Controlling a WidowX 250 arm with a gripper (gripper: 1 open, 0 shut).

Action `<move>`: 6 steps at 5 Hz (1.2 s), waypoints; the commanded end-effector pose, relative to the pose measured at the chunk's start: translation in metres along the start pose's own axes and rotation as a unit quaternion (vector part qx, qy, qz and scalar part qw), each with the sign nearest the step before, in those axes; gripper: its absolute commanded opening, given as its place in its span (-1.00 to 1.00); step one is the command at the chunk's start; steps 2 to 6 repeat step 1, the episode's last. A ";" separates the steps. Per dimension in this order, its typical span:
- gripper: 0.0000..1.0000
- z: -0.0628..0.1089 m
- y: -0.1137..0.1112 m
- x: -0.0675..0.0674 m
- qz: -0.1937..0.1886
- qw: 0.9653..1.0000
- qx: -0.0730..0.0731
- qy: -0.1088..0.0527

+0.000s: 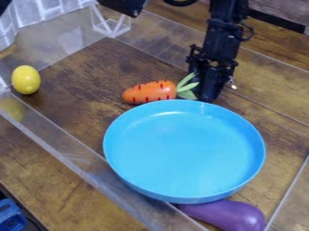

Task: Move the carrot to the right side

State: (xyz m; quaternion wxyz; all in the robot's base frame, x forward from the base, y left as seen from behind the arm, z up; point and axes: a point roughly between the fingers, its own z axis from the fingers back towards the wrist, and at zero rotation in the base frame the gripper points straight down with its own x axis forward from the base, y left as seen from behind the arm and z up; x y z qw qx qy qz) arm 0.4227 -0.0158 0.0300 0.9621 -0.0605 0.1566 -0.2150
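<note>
The small orange carrot (147, 91) lies on the wooden table, just behind the blue plate's far-left rim. Its green leafy top points right. My gripper (210, 94) hangs nearly straight down at that leafy end, with its dark fingers slightly apart and their tips close to the table. The leaves sit right against the left finger. The gripper looks open, and the carrot rests on the table by itself.
A large blue plate (121, 144) fills the middle front. A yellow ball (25, 79) sits at the far left and a purple eggplant (229, 215) at the plate's front edge. A clear plastic wall (72, 167) borders the table on the left and front.
</note>
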 end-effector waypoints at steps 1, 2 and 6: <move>1.00 0.027 -0.012 0.000 -0.043 0.998 0.016 -0.032; 1.00 0.027 -0.012 0.000 -0.043 0.998 0.016 -0.032; 1.00 0.027 -0.012 0.000 -0.043 0.998 0.016 -0.032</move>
